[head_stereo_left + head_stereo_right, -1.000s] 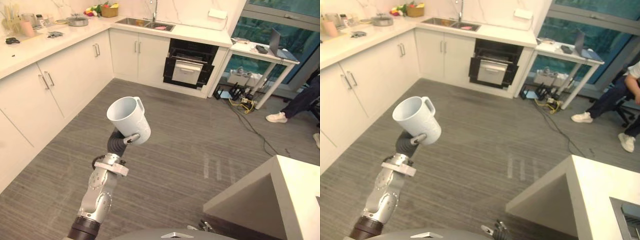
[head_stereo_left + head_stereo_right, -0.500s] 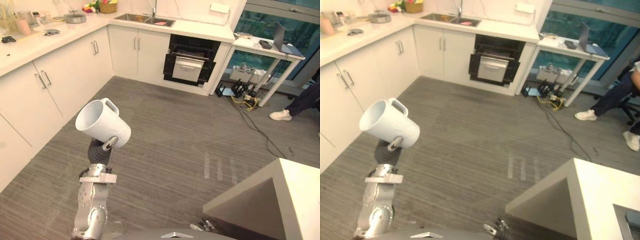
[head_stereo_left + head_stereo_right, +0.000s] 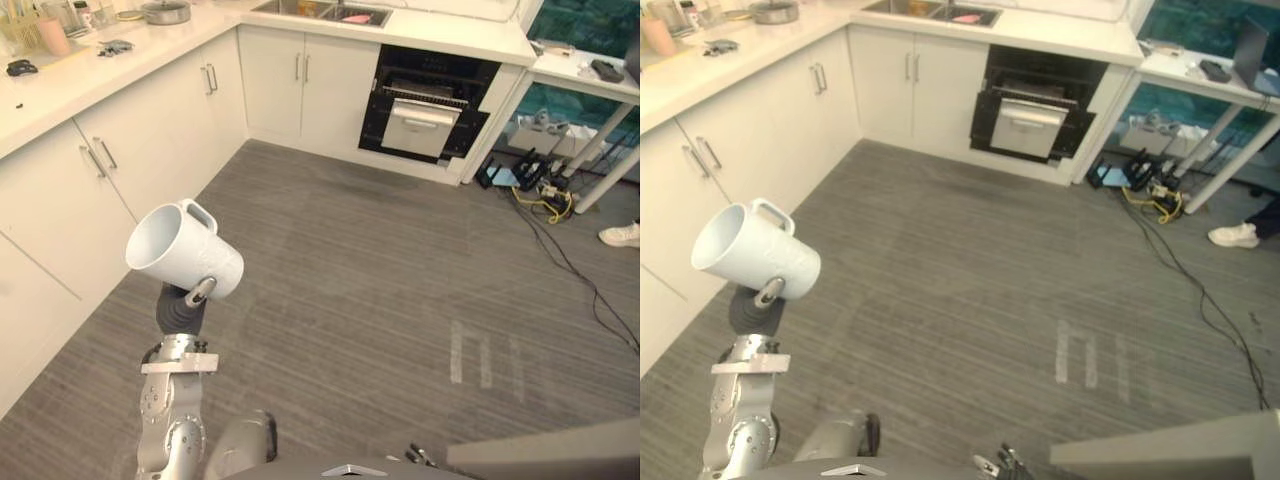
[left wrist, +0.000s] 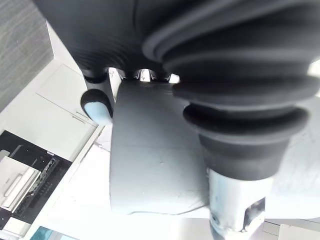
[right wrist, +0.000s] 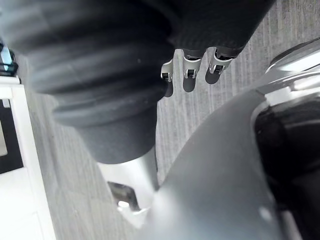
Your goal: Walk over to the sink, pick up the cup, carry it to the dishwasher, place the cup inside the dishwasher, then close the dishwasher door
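One hand carries the task: the left hand [image 3: 201, 292] sits at the lower left of the left eye view, its fingers [image 4: 97, 106] clenched round the lower wall of the white cup [image 3: 185, 250]. The cup is tilted. Its long axis runs from lower right to upper left, with the mouth open toward the upper left and the handle on top. The open dishwasher [image 3: 425, 108] shows as a black cavity at the upper right, under the table [image 3: 470, 35] that holds the sink [image 3: 322, 10]. A wide stretch of grey floor [image 3: 400, 270] lies between, so cup and dishwasher are well apart, and the mouth faces away from the cavity. I judge the carry to be mid-way, with the walk up and to the right not yet done. The right hand [image 5: 189, 67] hangs with loose fingers, grasping nothing.

Compared with half a second ago, the whole view has swung. The dishwasher sits further right and the pale block at the lower right has nearly dropped out. The cup stays gripped, leaning slightly more.
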You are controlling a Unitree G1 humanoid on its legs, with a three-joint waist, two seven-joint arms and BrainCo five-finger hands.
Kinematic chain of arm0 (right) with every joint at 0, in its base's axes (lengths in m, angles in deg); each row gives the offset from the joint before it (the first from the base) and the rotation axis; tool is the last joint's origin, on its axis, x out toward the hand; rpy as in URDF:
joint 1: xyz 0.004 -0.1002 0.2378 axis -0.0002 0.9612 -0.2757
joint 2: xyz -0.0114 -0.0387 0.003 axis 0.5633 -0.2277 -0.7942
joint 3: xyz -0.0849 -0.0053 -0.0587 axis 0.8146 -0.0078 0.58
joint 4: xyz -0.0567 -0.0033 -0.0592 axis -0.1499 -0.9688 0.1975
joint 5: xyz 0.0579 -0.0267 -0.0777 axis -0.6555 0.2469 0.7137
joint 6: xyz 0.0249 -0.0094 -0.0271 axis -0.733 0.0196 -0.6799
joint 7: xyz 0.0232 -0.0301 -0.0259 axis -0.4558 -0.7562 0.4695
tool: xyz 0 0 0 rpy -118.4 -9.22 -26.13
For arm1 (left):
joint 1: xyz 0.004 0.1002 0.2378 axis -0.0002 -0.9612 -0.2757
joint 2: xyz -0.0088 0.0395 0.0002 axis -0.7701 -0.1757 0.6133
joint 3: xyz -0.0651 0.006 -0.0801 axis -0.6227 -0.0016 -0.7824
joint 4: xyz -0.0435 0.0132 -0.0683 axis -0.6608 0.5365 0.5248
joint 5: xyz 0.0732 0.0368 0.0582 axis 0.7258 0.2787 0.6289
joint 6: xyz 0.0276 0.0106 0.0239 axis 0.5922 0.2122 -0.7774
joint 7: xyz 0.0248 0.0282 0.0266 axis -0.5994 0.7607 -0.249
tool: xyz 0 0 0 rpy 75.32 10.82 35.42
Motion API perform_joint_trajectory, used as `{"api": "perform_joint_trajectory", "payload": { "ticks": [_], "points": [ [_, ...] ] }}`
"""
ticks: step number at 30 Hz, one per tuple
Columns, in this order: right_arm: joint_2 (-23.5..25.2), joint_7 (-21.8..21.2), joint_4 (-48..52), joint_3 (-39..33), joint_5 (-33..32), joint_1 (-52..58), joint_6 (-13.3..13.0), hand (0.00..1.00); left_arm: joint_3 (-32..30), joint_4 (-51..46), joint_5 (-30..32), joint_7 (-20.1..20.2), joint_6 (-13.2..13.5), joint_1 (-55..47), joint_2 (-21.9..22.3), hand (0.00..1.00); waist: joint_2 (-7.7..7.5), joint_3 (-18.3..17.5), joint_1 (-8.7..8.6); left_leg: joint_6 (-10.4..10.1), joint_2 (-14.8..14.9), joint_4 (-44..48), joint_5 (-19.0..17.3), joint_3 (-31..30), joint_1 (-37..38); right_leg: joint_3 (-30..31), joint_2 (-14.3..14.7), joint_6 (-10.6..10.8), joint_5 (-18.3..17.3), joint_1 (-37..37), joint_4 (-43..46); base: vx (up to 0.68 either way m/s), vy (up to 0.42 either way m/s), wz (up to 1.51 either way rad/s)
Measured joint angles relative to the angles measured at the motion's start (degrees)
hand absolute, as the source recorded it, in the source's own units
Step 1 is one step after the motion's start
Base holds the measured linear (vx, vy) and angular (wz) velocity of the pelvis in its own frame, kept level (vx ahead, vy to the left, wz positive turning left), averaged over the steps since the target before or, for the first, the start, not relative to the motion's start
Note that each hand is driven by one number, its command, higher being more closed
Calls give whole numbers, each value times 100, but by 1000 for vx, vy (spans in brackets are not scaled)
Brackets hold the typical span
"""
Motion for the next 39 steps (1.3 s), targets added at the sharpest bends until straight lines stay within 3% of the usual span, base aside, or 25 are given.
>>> {"api": "perform_joint_trajectory", "payload": {
  "ticks": [1,2,3,4,5,7,10,12,14,15,16,18,19,20,22,24,27,29,30,31,33,34,36,38,39],
  "points": [
    [125,11,1,-50,-41,13,-114,0,33,-83,7,-21,-14,105,-130,100,-90,18,-49,40,-157,-291,-46,1,357,220,-32,54,728,-560,1220,352,172,-7],
    [194,12,-1,-59,-44,11,-170,0,52,-104,18,-23,-22,169,-202,100,-189,11,-90,56,-236,-493,-42,-8,578,244,-63,36,917,-814,1780,371,114,4],
    [247,-3,4,-67,-39,4,-240,0,86,-116,45,-95,-41,305,-279,100,-257,35,-139,134,-302,-841,-22,-34,1046,86,-76,-315,863,-1303,2640,436,76,9],
    [259,-4,6,-103,-36,11,-319,0,171,-117,79,-224,-59,404,-270,100,-201,36,-210,220,-302,-1107,-35,-123,1373,-300,-48,-866,636,-1722,2989,362,53,12],
    [275,-5,24,-105,-36,27,-350,0,239,-116,92,-281,-69,451,-270,100,-169,25,-261,250,-290,-1216,-53,-176,1508,-483,-19,-1063,504,-1921,2997,426,38,33],
    [334,37,290,-100,-46,128,-408,0,453,-118,132,-313,-179,614,-200,100,-79,35,-395,290,-199,-1413,-215,-394,1889,-871,163,-1219,180,-2550,2173,455,-13,52],
    [342,164,505,-84,-170,353,-451,0,673,-104,125,-288,-333,629,-38,100,133,69,-469,150,81,-1299,-567,-682,2299,-1098,475,-1270,117,-2579,476,502,-77,58],
    [339,246,575,12,-339,494,-445,0,946,-100,111,-211,-350,733,9,100,264,42,-510,-92,385,-1138,-1002,-1000,2546,-662,756,-1285,600,-2588,-1257,595,-186,86],
    [352,258,672,138,-422,643,-415,0,986,-101,54,-171,-336,720,3,100,196,11,-517,-372,509,-960,-1358,-932,2779,-526,707,-1339,1102,-2543,-1933,650,-278,58],
    [310,255,678,251,-429,656,-337,0,980,-78,-2,-165,-310,648,47,100,167,-14,-524,-524,649,-804,-1633,-867,3037,-674,657,-1141,1746,-2542,-1555,763,-375,26],
    [81,180,715,310,-429,607,-251,0,1007,-64,0,-147,-270,498,143,100,464,-26,-547,-603,965,-545,-1708,-758,3188,-826,913,-1197,1275,-2639,-830,618,-316,5],
    [-62,152,865,434,-425,582,-117,0,1089,-95,1,-112,-162,443,169,100,568,-77,-557,-564,1105,-47,-1393,-720,3126,-889,1068,-1262,738,-2717,-266,643,-355,-17],
    [-137,102,999,474,-413,587,64,0,1118,-100,2,-114,-53,439,227,100,639,-118,-597,-620,1245,643,-797,-695,2930,-924,1267,-1324,357,-2560,-173,678,-411,-22],
    [-160,87,1050,452,-412,614,114,0,1128,-110,2,-121,-50,439,286,100,661,-128,-597,-671,1338,1057,-436,-690,2723,-948,1377,-1398,267,-2458,-254,555,-331,-19],
    [-164,102,1217,355,-406,682,135,0,1122,-155,3,-179,-48,444,499,100,799,-128,-606,-845,1698,2886,897,-572,1684,-971,1681,-1592,167,-1822,-822,416,-158,-6],
    [-137,119,1193,326,-368,708,14,0,1109,-180,15,-262,-47,421,550,100,751,-92,-517,-619,1773,3904,567,-183,861,-915,1795,-1766,211,-1097,-1471,494,-182,-12],
    [-146,141,1131,330,-376,638,-265,0,1047,-287,19,-333,-48,422,475,100,692,-104,-242,-470,1494,3023,-155,438,71,-656,1826,-1930,289,-224,-2339,575,-151,-38],
    [-161,181,1139,336,-377,431,-392,0,916,-327,20,-367,-62,419,427,100,640,-101,-180,-427,1235,1500,-340,712,-103,-419,1810,-1946,294,82,-2587,496,-12,-56],
    [-152,235,1136,342,-375,275,-502,0,826,-330,19,-411,-63,380,403,100,597,-103,-166,-432,912,119,-118,577,-85,-235,1764,-1999,253,280,-2740,533,85,-68],
    [-144,255,1117,338,-378,117,-614,0,757,-328,20,-417,-63,285,378,100,557,-86,-124,-511,603,-898,464,177,-161,-23,1700,-2015,194,458,-2898,524,123,-78],
    [-151,308,1117,357,-369,-88,-723,0,709,-326,22,-429,-23,113,376,100,535,-84,7,-631,455,-1324,1084,-139,-444,311,1668,-1889,-28,606,-2970,504,196,-88],
    [-119,458,1113,409,-364,-133,-723,0,685,-296,21,-427,34,8,349,100,447,-78,79,-501,392,-1327,1619,-164,-453,482,1577,-1806,-249,763,-2947,523,221,-75],
    [-25,669,1058,499,-340,-252,-678,0,573,-285,15,-407,129,3,289,100,170,-24,55,-114,297,-855,1214,48,-298,615,1343,-1543,-469,839,-2617,517,165,-46],
    [2,776,1048,504,-333,-396,-592,0,251,-238,7,-410,170,45,241,100,51,55,142,-142,467,203,874,279,-346,730,1371,-1331,-297,847,-1889,529,140,-68],
    [1,886,1051,445,-344,-311,-643,0,201,-290,3,-396,191,37,196,100,-2,32,162,-301,373,128,631,292,-249,533,1340,-1059,-330,672,-1078,397,115,-75]
  ]
}}
